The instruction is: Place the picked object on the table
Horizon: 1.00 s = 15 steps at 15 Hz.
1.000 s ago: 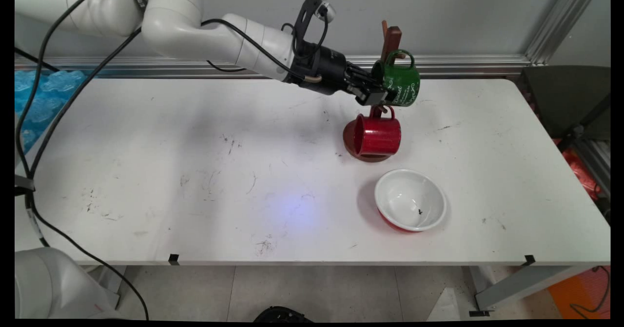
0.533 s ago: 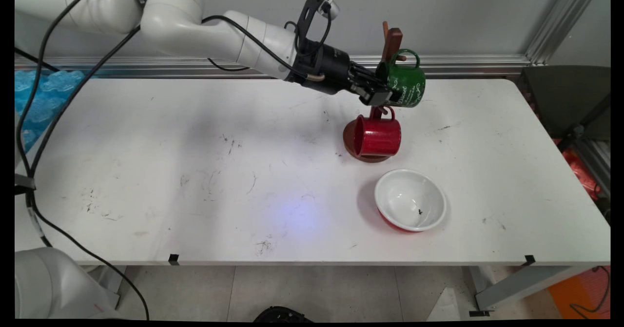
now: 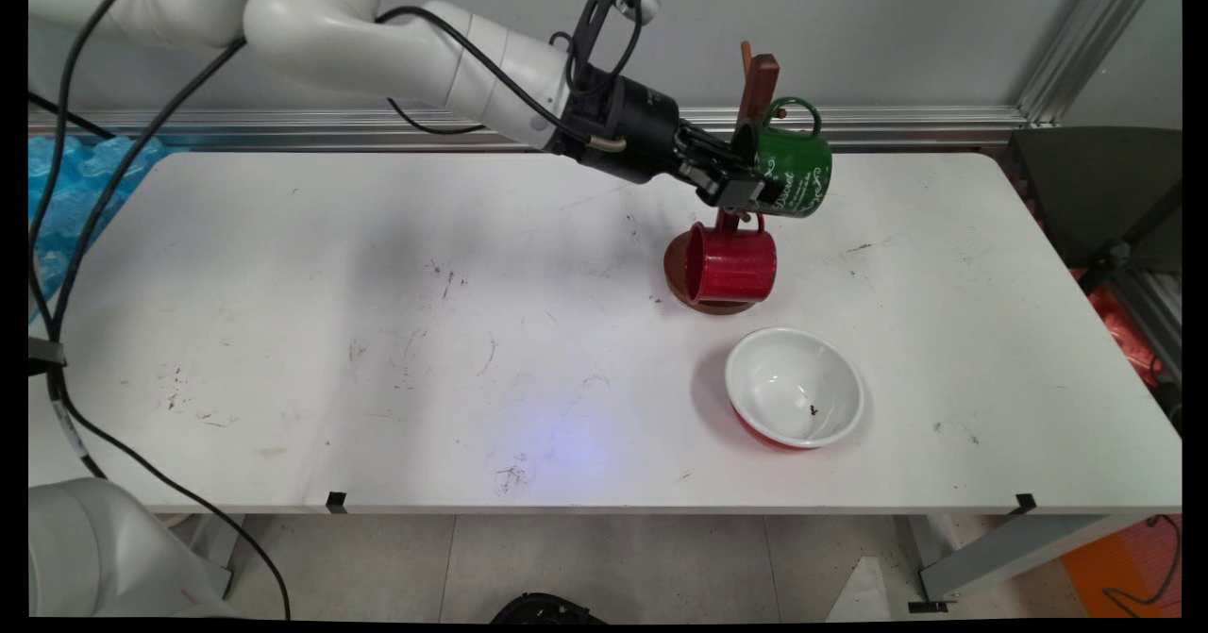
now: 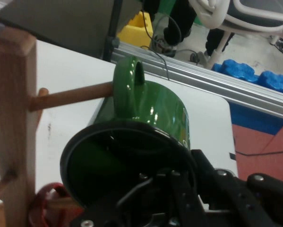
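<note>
My jaws are closed on the rim of the green mug, one finger inside the mouth and the other against the outer wall. I hold the mug off the surface, tipped on its side with its mouth turned toward me and its handle uppermost.

I take the wooden mug stand as my landmark. The mug is beside the stand's upright post, at the height of the upper peg. In the hand view that peg runs from the post to the mug's handle, and its tip meets the handle loop; I cannot tell whether the peg passes through the loop or only touches it.

Below the green mug, a red mug hangs by its handle from a lower peg of the same stand, its mouth facing the picture's left, just over the stand's round brown base.

Nearer the camera than the stand, and a little to the picture's right of it, a bowl sits upright on the surface, white inside and red outside, apart from the base.
</note>
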Each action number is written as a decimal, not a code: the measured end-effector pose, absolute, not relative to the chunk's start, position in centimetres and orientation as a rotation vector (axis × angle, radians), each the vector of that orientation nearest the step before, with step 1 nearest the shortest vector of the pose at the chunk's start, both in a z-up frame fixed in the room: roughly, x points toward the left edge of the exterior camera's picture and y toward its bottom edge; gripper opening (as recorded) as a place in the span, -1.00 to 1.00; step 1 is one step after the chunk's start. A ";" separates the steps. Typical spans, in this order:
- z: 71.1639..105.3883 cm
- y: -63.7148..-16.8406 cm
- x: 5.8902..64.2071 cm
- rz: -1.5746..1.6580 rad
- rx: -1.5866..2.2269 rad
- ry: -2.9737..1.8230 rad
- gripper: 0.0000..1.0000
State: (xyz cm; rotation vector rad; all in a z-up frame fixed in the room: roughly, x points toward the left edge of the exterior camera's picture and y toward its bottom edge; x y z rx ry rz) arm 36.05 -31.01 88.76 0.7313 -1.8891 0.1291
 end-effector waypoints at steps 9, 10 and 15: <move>91.3 -28.1 38.1 0.065 0.684 -2.024 -1.00; 91.5 -27.8 38.6 0.060 0.670 -2.050 -1.00; 91.8 -27.5 41.1 0.075 0.612 -2.180 -1.00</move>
